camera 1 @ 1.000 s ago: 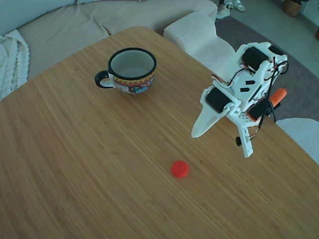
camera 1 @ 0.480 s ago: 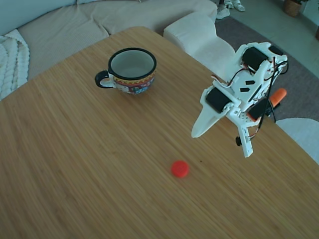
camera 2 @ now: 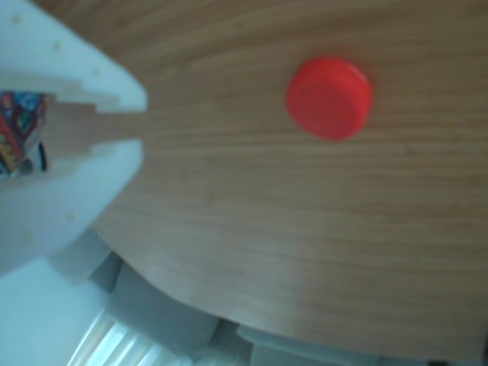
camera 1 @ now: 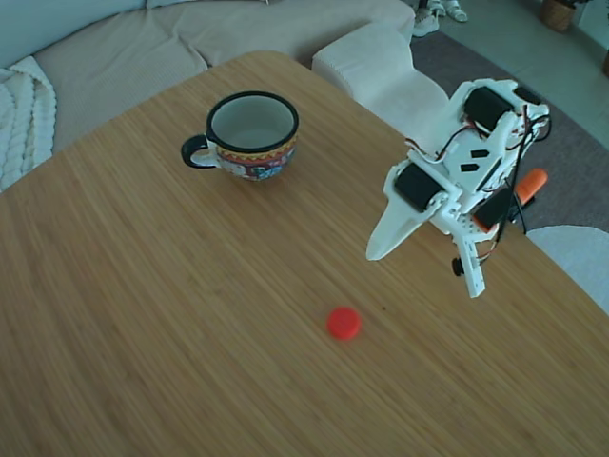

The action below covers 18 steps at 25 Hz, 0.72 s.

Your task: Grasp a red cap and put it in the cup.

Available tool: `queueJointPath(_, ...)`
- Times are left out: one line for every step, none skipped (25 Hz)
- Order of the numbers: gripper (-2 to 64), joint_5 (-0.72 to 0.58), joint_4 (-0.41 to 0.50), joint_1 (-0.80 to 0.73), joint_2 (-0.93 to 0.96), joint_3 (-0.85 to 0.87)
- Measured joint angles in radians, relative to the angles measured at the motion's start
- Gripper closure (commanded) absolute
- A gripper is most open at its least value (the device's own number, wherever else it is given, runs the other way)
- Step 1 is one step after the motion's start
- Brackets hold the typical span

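Jaws: the gripper (camera 1: 423, 271) stands spread wide, one broad white finger (camera 1: 390, 236) pointing down and left and a thinner finger (camera 1: 470, 276) pointing straight down in the fixed view, with nothing held between them and nothing touched. In the other view, the white finger (camera 2: 69, 145) fills the left edge, and the table surface shows bare beside it. Surroundings, taken left to right in the fixed view: a cream knitted blanket (camera 1: 21, 114) lies at the left edge on a beige sofa (camera 1: 124, 48); the cup (camera 1: 249, 135) stands upright near the far end of the wooden table (camera 1: 143, 305), handle to the left, inside pale and nothing visible in it; the red cap (camera 1: 343, 323) lies flat on the table toward the near side, well apart from the cup and below-left of the gripper, not under it. No object stands between cap and cup, nor between gripper and cap. The other view shows the red cap (camera 2: 329, 97) lying on bare wood, apart from the finger. Arm pose: the white arm (camera 1: 476, 143) rises near the table's right edge, folded over, gripper angled downward above the surface, an orange piece (camera 1: 530, 183) showing behind it.
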Motion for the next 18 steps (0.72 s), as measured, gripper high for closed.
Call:
queueJointPath(60.7,0.0,0.002,0.0,0.0,-0.012)
queueJointPath(60.6,0.0,0.003,0.0,0.0,-0.025)
queueJointPath(60.6,0.0,0.003,0.0,0.0,-0.035)
queueJointPath(60.6,0.0,0.003,0.0,0.0,-0.051)
queueJointPath(60.6,0.0,0.003,0.0,0.0,-0.071)
queueJointPath(60.6,0.0,0.003,0.0,-0.006,-0.095)
queueJointPath(60.6,0.0,0.003,0.0,-0.021,-0.121)
queueJointPath(60.6,0.0,0.003,0.0,-0.052,-0.158)
queueJointPath(60.6,0.0,0.003,0.0,-0.091,-0.198)
queueJointPath(60.6,0.0,0.003,0.0,-0.137,-0.239)
queueJointPath(60.6,0.0,0.003,0.0,-0.189,-0.285)
queueJointPath(60.6,0.0,0.003,0.0,-0.244,-0.334)
queueJointPath(60.6,0.0,0.003,0.0,-0.304,-0.385)
queueJointPath(60.6,0.0,0.003,0.0,-0.359,-0.433)
queueJointPath(60.6,0.0,0.012,0.0,-0.408,-0.477)
queueJointPath(60.6,0.0,0.026,0.0,-0.454,-0.522)
queueJointPath(60.5,0.0,0.04,0.0,-0.502,-0.56)
queueJointPath(60.5,0.0,0.057,0.0,-0.543,-0.598)
